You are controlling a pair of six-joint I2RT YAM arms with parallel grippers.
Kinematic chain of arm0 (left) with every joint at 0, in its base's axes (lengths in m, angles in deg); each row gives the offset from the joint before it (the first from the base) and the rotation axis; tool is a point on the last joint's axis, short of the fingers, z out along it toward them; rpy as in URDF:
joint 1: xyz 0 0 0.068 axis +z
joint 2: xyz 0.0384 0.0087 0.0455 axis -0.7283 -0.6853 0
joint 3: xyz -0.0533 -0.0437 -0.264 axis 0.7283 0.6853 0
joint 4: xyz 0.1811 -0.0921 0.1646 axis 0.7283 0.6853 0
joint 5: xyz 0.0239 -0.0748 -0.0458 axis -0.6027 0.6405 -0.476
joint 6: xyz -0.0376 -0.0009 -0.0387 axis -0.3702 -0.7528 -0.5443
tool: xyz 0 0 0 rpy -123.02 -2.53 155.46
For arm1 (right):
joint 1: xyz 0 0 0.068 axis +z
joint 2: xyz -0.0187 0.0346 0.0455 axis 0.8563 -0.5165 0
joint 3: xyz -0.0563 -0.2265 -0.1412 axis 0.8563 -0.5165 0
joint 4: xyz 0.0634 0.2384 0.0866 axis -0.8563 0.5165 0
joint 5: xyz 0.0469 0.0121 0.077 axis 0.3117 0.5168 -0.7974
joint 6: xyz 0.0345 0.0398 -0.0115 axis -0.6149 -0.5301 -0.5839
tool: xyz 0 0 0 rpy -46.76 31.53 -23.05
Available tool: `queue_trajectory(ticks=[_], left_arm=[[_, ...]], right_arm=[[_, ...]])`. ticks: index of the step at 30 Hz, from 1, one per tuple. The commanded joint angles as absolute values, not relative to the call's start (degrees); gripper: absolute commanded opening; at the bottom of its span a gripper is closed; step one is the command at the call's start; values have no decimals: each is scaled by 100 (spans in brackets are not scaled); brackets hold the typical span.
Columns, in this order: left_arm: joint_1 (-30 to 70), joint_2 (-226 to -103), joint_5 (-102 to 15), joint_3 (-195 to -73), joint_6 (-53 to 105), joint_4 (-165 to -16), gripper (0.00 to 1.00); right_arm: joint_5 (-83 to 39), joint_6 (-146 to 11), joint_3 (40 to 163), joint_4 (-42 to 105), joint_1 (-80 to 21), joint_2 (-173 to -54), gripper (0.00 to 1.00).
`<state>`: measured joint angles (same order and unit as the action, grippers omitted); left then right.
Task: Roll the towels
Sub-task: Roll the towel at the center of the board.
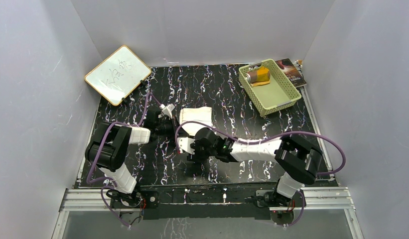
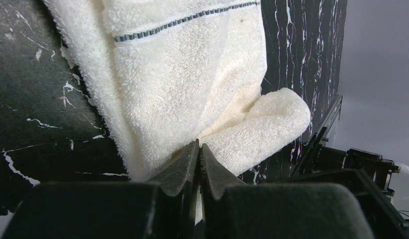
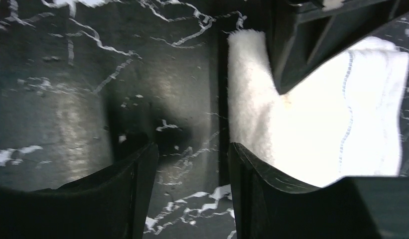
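- Presently, worktop: black with white veining. It carries everything listed below.
- Basket: green, at the far right corner. It holds the orange towel, which lies at its far end as a tight roll, so that piece looks finished.
- Whiteboard: at the far left corner, well apart from the work and with no part in it.
- Cream towel: at mid-worktop between the two grippers.
  - It has thick pile and a thin grey stripe.
  - It lies mostly flat, with one corner doubled over into a soft lobe.
  - It is not yet rolled, so it looks to be the step in hand.
- Right gripper: low over the worktop.
  - Its jaws are spread, with only bare marble between them.
  - One jaw sits just beside the towel's edge.
- Left gripper: its jaws are pressed together, pinching the cream towel at its bunched edge.
- Handling note, as a judgement:
  - The doubled corner will likely skew a roll, so draw the cloth flat and square first.
  - Start the turn along one whole edge.
  - Let the free jaws press the first fold down while the pinch supplies tension.
  - Thick pile springs open, so roll tight and slowly.
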<state>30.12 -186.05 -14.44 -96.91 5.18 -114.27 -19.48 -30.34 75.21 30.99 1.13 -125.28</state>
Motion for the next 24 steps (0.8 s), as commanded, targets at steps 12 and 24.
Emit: queue_trajectory(ticks=[12,24], left_arm=[[3001,-18856,-1863,-9566,955,-10692,4],[3000,-18832,-1868,-9567,965,-10650,4]], right_arm=[[-664,-1605,7247,1573,191,-12955,56],[-313,-1496,7482,1799,184,-13537,43]])
